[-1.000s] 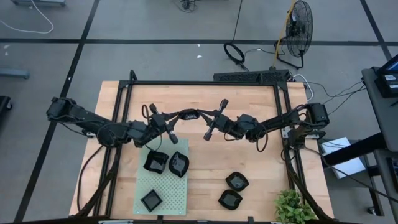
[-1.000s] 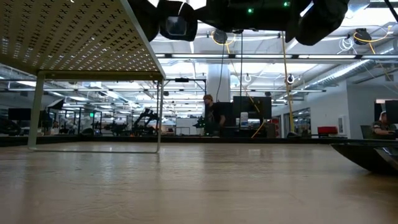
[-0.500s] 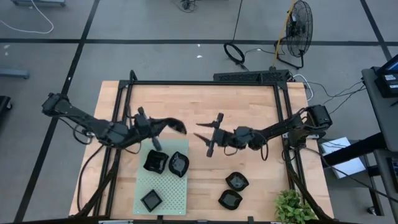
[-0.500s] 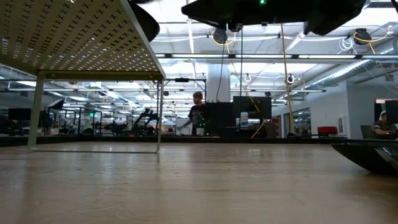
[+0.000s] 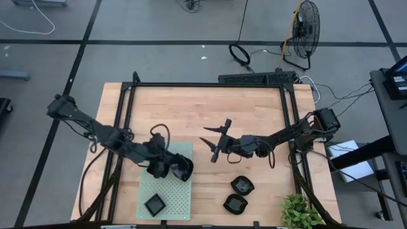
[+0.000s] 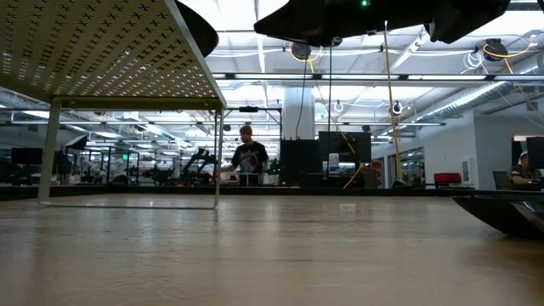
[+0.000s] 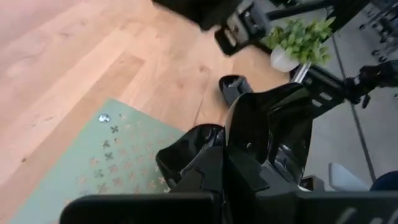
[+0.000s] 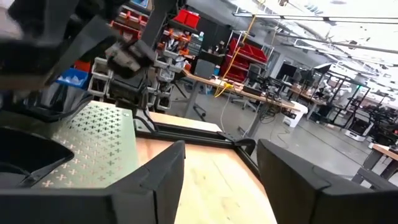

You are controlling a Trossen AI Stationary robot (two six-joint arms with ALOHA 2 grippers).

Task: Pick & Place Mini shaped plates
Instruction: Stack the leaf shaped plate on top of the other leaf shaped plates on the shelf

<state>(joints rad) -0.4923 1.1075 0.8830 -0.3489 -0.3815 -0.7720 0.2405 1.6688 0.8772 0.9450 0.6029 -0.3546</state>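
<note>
My left gripper (image 5: 170, 166) hovers over the pale green perforated mat (image 5: 184, 197), shut on one glossy black mini plate (image 7: 273, 124). Two more plates (image 5: 183, 169) lie on the mat right under it, partly hidden by the arm. A square plate (image 5: 154, 205) sits at the mat's near end. Two further plates (image 5: 242, 185) (image 5: 235, 203) rest on the bare wood to the right. My right gripper (image 5: 206, 137) is open at mid-table, above the wood, with nothing between its fingers. My left gripper pinches the plate by its rim (image 7: 245, 146) between its two fingers. The plate stands tilted on edge beyond the fingers, above the mat. Whether it touches the plate (image 7: 193, 146) below it, I cannot tell.
A small potted plant (image 5: 299, 213) stands at the table's near right corner. A black frame (image 5: 210, 84) runs around the table top. The low view shows the mat (image 6: 102, 51) from below and a plate's edge (image 6: 501, 212) at the right.
The plate has passed from my right gripper to my left one. My right gripper has opened and drawn back a little toward the near edge. My left gripper has carried the plate toward the near edge, over the mat, turning and tipping downward on the way.
</note>
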